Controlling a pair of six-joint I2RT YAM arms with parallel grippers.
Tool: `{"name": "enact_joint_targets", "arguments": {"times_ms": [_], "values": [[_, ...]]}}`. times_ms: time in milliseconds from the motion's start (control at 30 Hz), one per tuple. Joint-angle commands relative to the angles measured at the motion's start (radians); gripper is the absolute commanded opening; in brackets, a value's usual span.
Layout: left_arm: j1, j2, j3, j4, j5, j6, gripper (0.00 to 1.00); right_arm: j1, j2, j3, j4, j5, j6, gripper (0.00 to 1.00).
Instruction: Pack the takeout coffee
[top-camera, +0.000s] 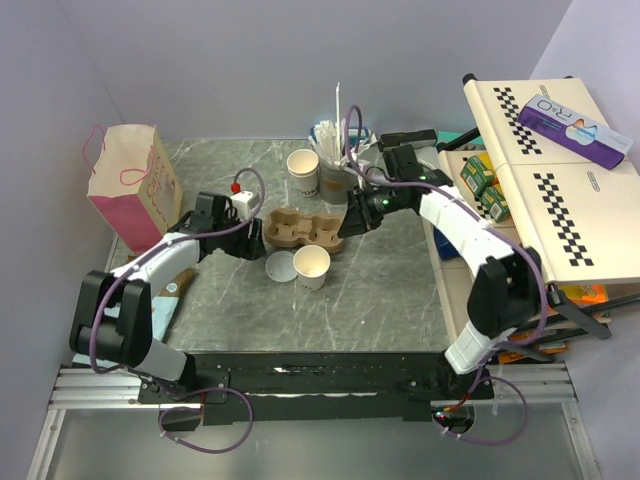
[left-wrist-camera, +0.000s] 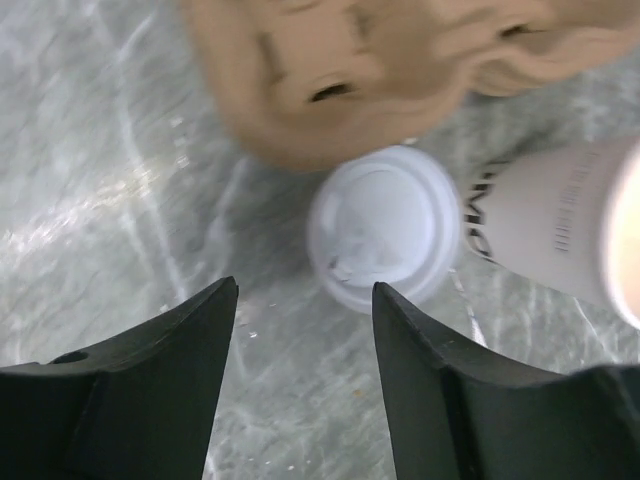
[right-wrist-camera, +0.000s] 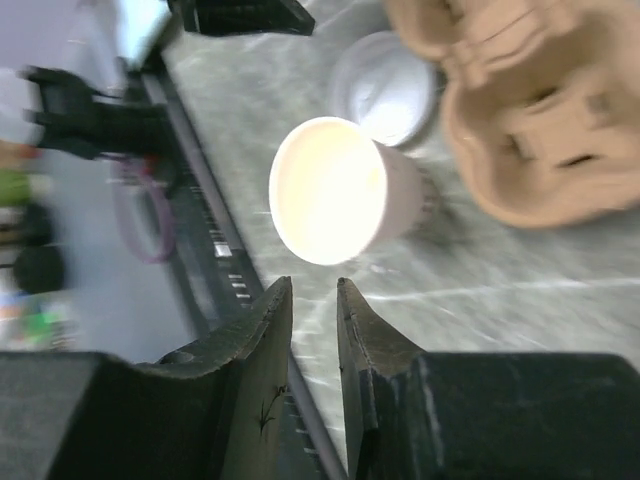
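Observation:
The takeout coffee is an off-white paper cup (top-camera: 312, 265) standing upright with a round white lid (top-camera: 281, 267) flat on the table to its left. Both lie just in front of the brown cardboard tray (top-camera: 300, 230). My left gripper (top-camera: 258, 240) hovers open and empty to the left of the lid (left-wrist-camera: 385, 225), with the cup (left-wrist-camera: 560, 225) beyond it. My right gripper (top-camera: 346, 228) hangs over the tray's right end. In the right wrist view its fingers (right-wrist-camera: 315, 290) stand a narrow gap apart with nothing between them, short of the cup's open mouth (right-wrist-camera: 335, 190).
A stack of paper cups (top-camera: 303, 172) and a grey cup of straws and stirrers (top-camera: 334, 168) stand behind the tray. A pink paper bag (top-camera: 128, 185) is at the back left. A checkered folding shelf (top-camera: 545, 170) with boxes borders the right side.

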Motion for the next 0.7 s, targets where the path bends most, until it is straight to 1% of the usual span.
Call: {"name": "enact_joint_targets", "arguments": {"times_ms": [0,33,67,100,133,167,200,233,267,300,333,367,500,567,667], "values": [[0.027,0.032,0.052,-0.013,0.004,-0.021,0.61,0.012,-0.168,0.019,-0.037,0.154,-0.188,0.32],[0.03,0.041,0.057,-0.019,0.05,-0.001,0.62,0.025,-0.188,0.006,-0.022,0.158,-0.226,0.31],[0.031,0.038,0.055,-0.024,0.084,0.074,0.62,0.038,-0.211,-0.025,-0.012,0.165,-0.319,0.31],[0.034,0.018,0.049,-0.036,0.139,0.123,0.63,0.051,-0.249,-0.043,-0.002,0.183,-0.363,0.32],[0.034,-0.002,0.031,-0.051,0.238,0.184,0.64,0.094,-0.27,-0.077,0.02,0.222,-0.406,0.32],[0.034,-0.026,0.019,-0.07,0.294,0.337,0.64,0.113,-0.288,-0.096,0.032,0.243,-0.473,0.32],[0.034,-0.083,0.003,-0.114,0.323,0.419,0.65,0.134,-0.32,-0.111,0.044,0.265,-0.49,0.32],[0.03,-0.111,-0.027,-0.125,0.331,0.48,0.65,0.145,-0.329,-0.135,0.06,0.289,-0.495,0.32],[0.024,-0.134,-0.04,-0.133,0.33,0.592,0.65,0.16,-0.336,-0.139,0.077,0.293,-0.472,0.33],[0.016,-0.158,-0.046,-0.187,0.324,0.658,0.64,0.16,-0.331,-0.139,0.075,0.29,-0.454,0.33],[-0.004,-0.163,-0.049,-0.214,0.313,0.723,0.63,0.16,-0.328,-0.13,0.072,0.288,-0.435,0.33],[-0.015,-0.166,-0.053,-0.231,0.298,0.818,0.6,0.16,-0.325,-0.128,0.071,0.293,-0.411,0.33],[-0.065,-0.174,-0.089,-0.2,0.262,0.918,0.52,0.16,-0.352,-0.123,0.059,0.309,-0.411,0.33],[-0.103,-0.166,-0.092,-0.176,0.255,0.932,0.48,0.159,-0.362,-0.102,0.042,0.331,-0.409,0.33],[-0.15,-0.137,-0.089,-0.154,0.253,0.929,0.46,0.137,-0.389,-0.085,0.023,0.336,-0.388,0.34]]}}
